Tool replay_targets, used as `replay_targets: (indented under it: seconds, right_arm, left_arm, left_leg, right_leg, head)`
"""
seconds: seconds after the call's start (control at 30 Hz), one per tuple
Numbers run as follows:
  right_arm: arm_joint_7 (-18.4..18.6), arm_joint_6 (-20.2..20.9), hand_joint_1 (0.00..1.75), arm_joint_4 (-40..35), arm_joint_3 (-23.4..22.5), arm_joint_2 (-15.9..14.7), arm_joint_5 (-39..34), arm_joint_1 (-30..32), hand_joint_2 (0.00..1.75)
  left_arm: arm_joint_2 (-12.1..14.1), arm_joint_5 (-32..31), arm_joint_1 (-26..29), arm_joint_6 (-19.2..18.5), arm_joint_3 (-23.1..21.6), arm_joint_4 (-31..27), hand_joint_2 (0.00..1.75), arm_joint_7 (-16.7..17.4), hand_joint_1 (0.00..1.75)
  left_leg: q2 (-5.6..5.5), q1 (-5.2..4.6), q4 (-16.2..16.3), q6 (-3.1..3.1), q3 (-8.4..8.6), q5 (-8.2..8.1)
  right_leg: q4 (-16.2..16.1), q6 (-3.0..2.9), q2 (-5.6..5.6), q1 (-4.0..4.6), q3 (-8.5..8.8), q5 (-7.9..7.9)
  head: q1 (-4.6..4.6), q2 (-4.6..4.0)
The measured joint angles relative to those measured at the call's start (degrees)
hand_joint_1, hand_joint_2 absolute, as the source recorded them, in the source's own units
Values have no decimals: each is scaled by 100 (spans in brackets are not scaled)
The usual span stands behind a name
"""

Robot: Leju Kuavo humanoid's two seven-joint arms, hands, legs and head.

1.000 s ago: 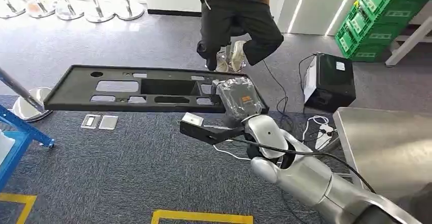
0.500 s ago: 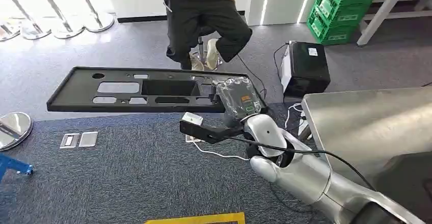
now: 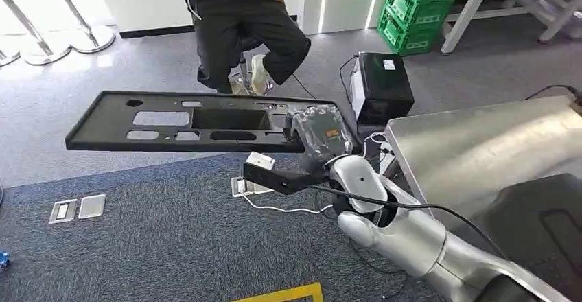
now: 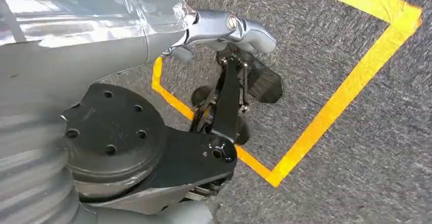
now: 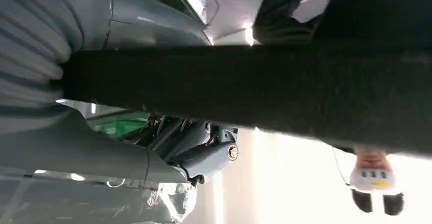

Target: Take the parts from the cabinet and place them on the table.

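- Above the blue-grey carpet (image 3: 158, 233), in the head view, the right robot hand (image 3: 317, 132) holds a long black panel (image 3: 185, 121) by its right end, clear of the floor and roughly level.
- The right robot hand is wrapped in a crinkled clear cover; its fingers are closed around the panel's edge, which the right wrist view shows as a dark band (image 5: 285, 89) running through the grip.
- The panel has several cut-outs, and the floor shows through them.
- The silver right arm (image 3: 405, 230) comes in from the lower right, with a black cable (image 3: 384, 202) draped across it.
- The table (image 3: 480, 144), with a bare metal top, stands to the right of the panel, near its held end but not touching it.
- A person (image 3: 233, 14) in dark trousers sits on a stool beyond the panel.
- A black box (image 3: 381, 86) sits on the floor between the person and the table, and green crates (image 3: 418, 3) are stacked further back.
- Two small metal floor plates (image 3: 72, 209) lie in the carpet at the left.
- In the left wrist view, the left robot hand (image 4: 229, 40) hangs over carpet marked with yellow tape (image 4: 351, 81); it holds nothing, and how far its fingers are spread I cannot tell.
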Motion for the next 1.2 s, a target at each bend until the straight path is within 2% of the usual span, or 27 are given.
replay_targets:
  seconds: [0.03,0.07,0.1,0.13,0.17,0.2,0.3,0.33,0.37,0.4,0.47,0.5,0.53,0.6,0.63,0.67,0.7,0.8,0.83,0.87,0.9,0.97,1.03,1.07,1.13,1.17,1.2]
  right_arm:
    - [7,2,175,0,2,-7,0,0,175]
    - [13,2,175,0,2,-15,0,0,175]
    - [24,0,175,0,0,-20,0,0,175]
    - [26,0,175,-2,0,-22,4,-2,175]
    - [28,0,175,-2,0,-24,11,-9,175]
    - [35,0,175,-11,0,-22,13,-11,175]
    - [52,0,175,-20,0,-42,19,-10,175]
    - [50,0,175,-29,-2,-44,22,-10,175]
    - [50,0,175,-39,-2,-48,31,-19,175]
    - [50,0,175,-39,-2,-46,33,-24,175]
    - [50,-4,175,-42,-2,-44,31,-18,175]
    - [52,-7,175,-42,-2,-44,31,-18,175]
    - [52,-7,175,-42,-2,-44,31,-16,175]
    - [44,-11,175,-42,-2,-44,31,-16,175]
    - [41,-11,175,-42,-2,-44,31,-16,175]
    - [39,-13,175,-42,-2,-44,31,-16,175]
    - [39,-13,175,-42,-2,-44,31,-28,175]
    - [26,-18,175,-42,-2,-44,28,-27,175]
    - [26,-17,175,-42,-4,-50,28,-29,175]
    - [26,-18,175,-42,-7,-59,31,-24,175]
    - [24,-18,175,-42,-7,-63,31,-35,175]
    - [24,-15,175,-42,-7,-63,26,-28,175]
    - [22,-13,175,-42,-7,-63,13,-14,175]
    - [17,-9,175,-42,-7,-66,11,-11,175]
    - [11,-4,175,-42,-7,-72,2,-13,175]
    - [4,-4,175,-42,-7,-72,-2,-13,175]
    - [0,-4,175,-42,-7,-70,-6,-22,175]
  left_arm:
    - [0,-7,-1,0,-4,0,175,-9,0]
    - [0,-9,-3,0,-7,0,175,-15,0]
    - [0,-13,-5,0,-13,0,175,-17,0]
    - [0,-17,-7,0,-17,0,175,-20,0]
    - [0,-20,-7,0,-20,0,175,-22,0]
    - [0,-24,-24,4,-24,0,175,-24,0]
    - [0,-24,-45,18,-33,0,175,-26,0]
    - [0,-24,-52,17,-33,0,175,-26,0]
    - [0,-26,-51,17,-35,0,175,-26,0]
    - [-2,-26,-50,17,-39,0,175,-26,0]
    - [0,-28,-45,20,-44,0,175,-26,0]
    - [0,-31,-42,22,-44,0,175,-26,0]
    - [0,-31,-34,28,-46,0,175,-26,0]
    - [0,-35,-30,37,-48,0,175,-22,0]
    - [0,-37,-36,37,-46,0,175,-22,0]
    - [0,-37,-31,37,-48,2,175,-22,0]
    - [0,-37,-28,37,-50,2,175,-22,0]
    - [-2,-37,-50,33,-55,0,175,-13,0]
    - [-13,-37,-54,33,-55,0,175,-13,0]
    - [-11,-37,-52,33,-55,0,175,-11,0]
    - [-9,-39,-52,31,-55,0,175,-11,0]
    - [-9,-37,-44,31,-55,0,175,-11,0]
    - [-9,-39,-37,24,-59,0,175,-9,0]
    - [-9,-39,-38,22,-61,0,175,-2,0]
    - [-9,-39,-38,9,-74,0,175,18,0]
    - [-9,-39,-37,0,-87,0,175,31,0]
    - [-7,-37,-36,-2,-94,0,175,33,0]
  left_leg:
    - [46,3,1,-8,10,-11]
    - [92,10,3,-29,29,-28]
    - [131,17,8,-52,55,-50]
    - [183,24,10,-85,99,-89]
    - [222,2,9,-119,111,-113]
    - [242,-31,35,-157,109,-134]
    - [352,-9,-18,-262,179,-151]
    - [305,24,25,-304,190,-204]
    - [101,20,217,-314,145,-338]
    - [-17,28,570,-309,-20,-552]
    - [-94,6,1478,-309,-481,-954]
    - [-102,-4,1829,-305,-684,-1015]
    - [-103,-6,1829,-293,-719,-913]
    - [-125,-10,1140,-240,-450,-426]
    - [-203,-9,666,-211,-251,-165]
    - [-430,-8,213,-175,-100,-11]
    - [-498,14,85,-175,-70,-32]
    - [-363,-52,96,-129,-69,-20]
    - [-303,11,29,-89,-32,11]
    - [-240,16,-9,-57,-1,30]
    - [-195,10,-25,-14,7,34]
    - [-83,-9,-25,8,5,23]
    - [26,-11,-22,0,8,6]
    - [78,-10,-21,-8,19,-5]
    - [182,-1,-15,-59,68,-47]
    - [222,-12,-13,-102,100,-78]
    - [270,-59,17,-144,96,-110]
  right_leg:
    - [-61,15,-13,-22,8,113]
    - [-347,24,-33,-35,148,310]
    - [-795,20,-72,-38,372,543]
    - [-1469,12,-203,-35,729,831]
    - [-1680,-3,-350,17,842,742]
    - [-1733,-71,-256,34,834,783]
    - [-1724,-177,-115,85,820,754]
    - [-1778,-223,-75,12,865,780]
    - [-1787,-242,-45,21,883,778]
    - [-1786,-299,-24,27,885,772]
    - [-1783,-321,63,52,883,759]
    - [-1776,-328,129,71,884,757]
    - [-1771,-333,186,82,891,753]
    - [-1755,-330,312,95,911,750]
    - [-1747,-323,359,96,921,745]
    - [-1740,-309,410,88,912,736]
    - [-1678,-282,457,130,874,723]
    - [-1732,-180,579,61,849,761]
    - [-1727,-143,623,101,853,753]
    - [-1610,-137,409,101,826,668]
    - [-1284,-114,190,89,667,455]
    - [-361,-54,32,45,207,42]
    - [54,-14,1,-2,-20,-12]
    - [-112,-2,-13,-18,59,131]
    - [-1065,-7,-147,-27,551,615]
    - [-1583,-28,-406,-11,826,788]
    - [-1705,-45,-471,75,868,702]
  head:
    - [33,0]
    - [52,0]
    - [78,0]
    - [116,0]
    - [146,0]
    - [140,0]
    - [70,0]
    - [65,0]
    - [37,0]
    - [-18,0]
    - [-116,0]
    - [-142,0]
    - [-162,0]
    - [-195,0]
    - [-210,0]
    - [-227,0]
    - [-230,0]
    - [-208,0]
    - [-203,0]
    - [-188,0]
    - [-94,0]
    - [-44,0]
    - [-2,0]
    - [19,0]
    - [81,0]
    - [120,0]
    - [151,0]
